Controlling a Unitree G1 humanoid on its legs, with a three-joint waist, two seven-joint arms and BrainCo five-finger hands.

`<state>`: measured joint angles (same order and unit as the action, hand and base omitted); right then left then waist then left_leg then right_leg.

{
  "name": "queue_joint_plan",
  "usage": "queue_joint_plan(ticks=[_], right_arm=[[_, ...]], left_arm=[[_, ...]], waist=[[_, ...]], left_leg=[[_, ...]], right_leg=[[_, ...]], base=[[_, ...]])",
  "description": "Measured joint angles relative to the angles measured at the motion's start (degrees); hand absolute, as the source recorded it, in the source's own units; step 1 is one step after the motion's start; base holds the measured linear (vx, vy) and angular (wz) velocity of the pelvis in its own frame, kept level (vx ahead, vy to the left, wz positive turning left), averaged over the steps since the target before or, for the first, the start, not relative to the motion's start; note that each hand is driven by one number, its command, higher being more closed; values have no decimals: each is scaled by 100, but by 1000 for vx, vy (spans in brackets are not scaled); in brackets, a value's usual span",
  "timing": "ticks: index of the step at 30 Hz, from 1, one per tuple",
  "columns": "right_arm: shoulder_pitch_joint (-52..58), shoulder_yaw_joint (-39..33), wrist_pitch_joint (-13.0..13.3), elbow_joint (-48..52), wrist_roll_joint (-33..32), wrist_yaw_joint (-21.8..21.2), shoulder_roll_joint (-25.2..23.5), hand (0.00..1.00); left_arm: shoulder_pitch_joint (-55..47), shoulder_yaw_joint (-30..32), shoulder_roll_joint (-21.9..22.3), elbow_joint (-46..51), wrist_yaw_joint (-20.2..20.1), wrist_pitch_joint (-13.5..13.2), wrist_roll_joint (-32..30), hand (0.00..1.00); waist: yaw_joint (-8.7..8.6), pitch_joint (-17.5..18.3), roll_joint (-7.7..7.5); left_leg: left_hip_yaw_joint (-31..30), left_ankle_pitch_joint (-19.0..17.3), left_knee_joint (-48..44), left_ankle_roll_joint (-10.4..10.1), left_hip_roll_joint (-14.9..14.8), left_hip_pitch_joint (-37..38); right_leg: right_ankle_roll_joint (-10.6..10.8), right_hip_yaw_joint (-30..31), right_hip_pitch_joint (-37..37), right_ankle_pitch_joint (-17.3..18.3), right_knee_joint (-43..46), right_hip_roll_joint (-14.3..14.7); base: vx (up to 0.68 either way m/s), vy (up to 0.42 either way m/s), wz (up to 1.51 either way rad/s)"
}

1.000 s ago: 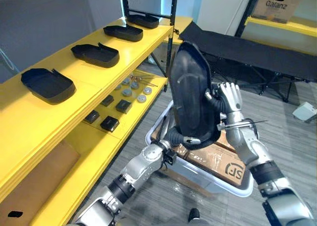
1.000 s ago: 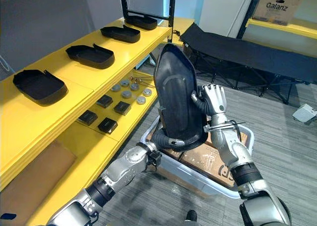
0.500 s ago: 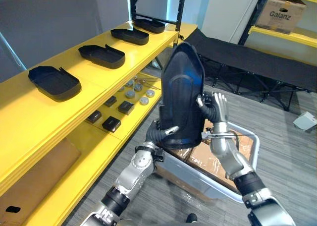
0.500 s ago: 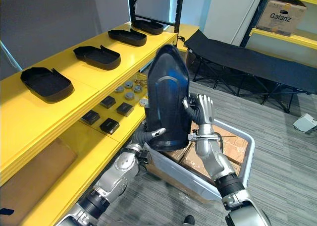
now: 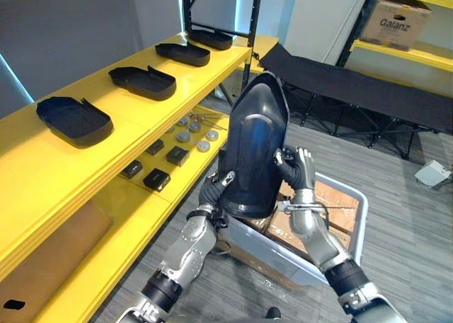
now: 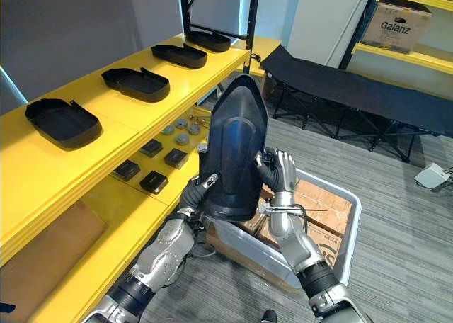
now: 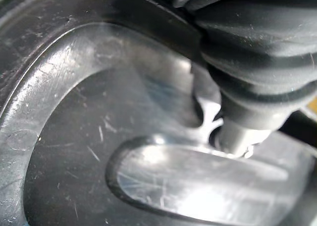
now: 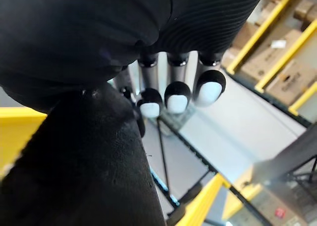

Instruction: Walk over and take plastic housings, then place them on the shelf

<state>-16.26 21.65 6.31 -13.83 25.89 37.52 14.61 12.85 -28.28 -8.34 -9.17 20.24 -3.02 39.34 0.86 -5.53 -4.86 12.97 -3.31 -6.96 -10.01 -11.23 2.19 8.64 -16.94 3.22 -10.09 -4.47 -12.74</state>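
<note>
A large black plastic housing (image 5: 253,153) stands upright in the air above a grey bin, held between both hands. My left hand (image 5: 211,193) grips its lower left edge, with the thumb (image 7: 237,132) pressed on the glossy face (image 7: 99,137). My right hand (image 5: 299,168) clasps the right edge, its thumb hooked over the rim (image 8: 74,161) and its fingers pointing up beside it. To the left runs the yellow shelf (image 5: 42,167), with several matching black housings in a row, the nearest (image 5: 74,120) at the left end.
The grey bin (image 5: 357,224) under the housing holds cardboard boxes. The lower yellow shelf carries small black boxes (image 5: 156,178) and round metal parts (image 5: 190,134). A black folding cot (image 5: 354,89) stands behind, and a carton (image 5: 403,22) sits on a far rack.
The view has shifted. The housing sits lower and more upright, my left hand has closed on its lower left edge, and my right hand has kept hold of the right edge.
</note>
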Motion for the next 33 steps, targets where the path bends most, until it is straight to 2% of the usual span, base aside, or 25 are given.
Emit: queue_joint_plan(ticks=[2, 3, 6, 8, 11, 15, 18, 22, 23, 25, 26, 27, 28, 30, 32, 33], right_arm=[[-1, 27, 0, 1, -42, 10, 0, 100], [-3, 31, 0, 1, -51, 10, 0, 0], [-8, 75, 0, 34, -185, 10, -1, 0], [-5, 231, 26, 187, -383, 7, -1, 0], [19, 382, 251, 191, -501, -19, 32, 0], [30, 418, 484, 250, -686, -57, 27, 0], [376, 461, 618, 1039, -971, -161, -31, 0], [719, 133, 909, 2045, -1225, -246, -412, 0], [832, -156, 1001, 2376, -1293, -246, -425, 0], [1004, -718, 1260, 2833, -1554, -203, -424, 0], [1156, -1135, 1568, 3174, -1744, -15, -426, 0], [1222, -1279, 1678, 3292, -1787, 79, -429, 0], [1392, -1512, 1863, 3500, -1835, 259, -435, 0], [1573, -1762, 2032, 3645, -1826, 407, -471, 0], [1927, -2056, 2094, 3730, -1827, 513, -663, 0], [2029, -2108, 2094, 3728, -1829, 509, -705, 0]], left_arm=[[8, 2, 0, 0, -1, 2, -125, 100], [15, 1, -1, 0, -8, 3, -162, 100], [40, 2, -2, -2, -11, 4, -117, 100], [84, 18, -5, -2, -9, -1, 299, 100], [172, 67, -38, -2, -11, -44, 498, 100], [226, 104, -30, 63, -18, -161, 416, 100], [225, 367, 23, 707, -18, -200, 202, 100], [196, 975, 327, 1564, -4, -449, -470, 100], [54, 1264, 416, 1778, 105, -556, -860, 100], [-300, 1778, 432, 1973, 470, -745, -1595, 100], [-610, 2188, 433, 2041, 858, -874, -2220, 100], [-733, 2358, 432, 2044, 977, -922, -2398, 100], [-943, 2616, 432, 2049, 1269, -954, -2757, 100], [-1177, 2853, 435, 2116, 1561, -1016, -3100, 100], [-1475, 2953, 530, 2491, 1944, -1195, -3674, 100], [-1523, 2956, 567, 2635, 1987, -1231, -3812, 100]], waist=[[-1, 0, 0], [0, 0, -1], [-2, 0, -2], [-34, -1, -3], [-36, -5, -11], [-36, -3, -18], [-34, -3, -17], [-69, -5, -22], [-90, -7, -23], [-112, -7, 1], [-133, -14, 27], [-142, -18, 34], [-148, -22, 40], [-152, -29, 50], [-159, -37, 62], [-160, -42, 71]], left_leg=[[2, 0, 5, 0, 1, 3], [7, 0, 19, 0, 2, 14], [31, -1, 41, -2, 3, 66], [39, -2, 41, -3, 2, 70], [41, -2, 39, -2, 2, 72], [46, -2, 38, -2, 3, 77], [121, -2, 46, -2, 2, 98], [200, -56, 48, -11, 7, 210], [209, -57, 51, -11, 7, 227], [254, -72, 63, -15, 6, 282], [309, -92, 59, -9, 7, 298], [319, -95, 60, -7, 9, 304], [326, -99, 65, -11, 9, 318], [347, -102, 84, -15, 11, 350], [363, -123, 98, -29, 13, 372], [370, -130, 100, -31, 14, 373]], right_leg=[[0, 0, 0, 0, -1, 0], [0, 0, 0, 0, -1, 0], [0, 28, 6, 0, -2, 0], [0, 35, 1, 0, -4, 0], [0, 34, 1, -1, -5, -1], [-1, 34, 0, -2, -4, 2], [-2, 73, -26, -4, -3, 7], [-4, 167, -6, -2, 19, 2], [-8, 179, -4, 1, 20, 3], [-15, 223, 6, 13, 21, 6], [-31, 283, -14, 24, 21, 5], [-32, 290, -16, 25, 21, 3], [-36, 292, -12, 31, 21, 3], [-40, 299, -7, 39, 21, 3], [-38, 307, -14, 85, 21, 2], [-37, 310, -19, 87, 21, 1]], base=[[0, 0, 0], [3, 20, -3], [0, 17, -6], [-4, 8, -2], [0, 0, 0], [0, 0, 0], [5, 20, -8], [-7, 22, -14], [-19, 25, -7], [-16, 21, -13], [-16, 21, -14], [-16, 25, -12], [-10, 19, -4], [-4, 14, -4], [-2, 9, -2], [4, 23, -4]])
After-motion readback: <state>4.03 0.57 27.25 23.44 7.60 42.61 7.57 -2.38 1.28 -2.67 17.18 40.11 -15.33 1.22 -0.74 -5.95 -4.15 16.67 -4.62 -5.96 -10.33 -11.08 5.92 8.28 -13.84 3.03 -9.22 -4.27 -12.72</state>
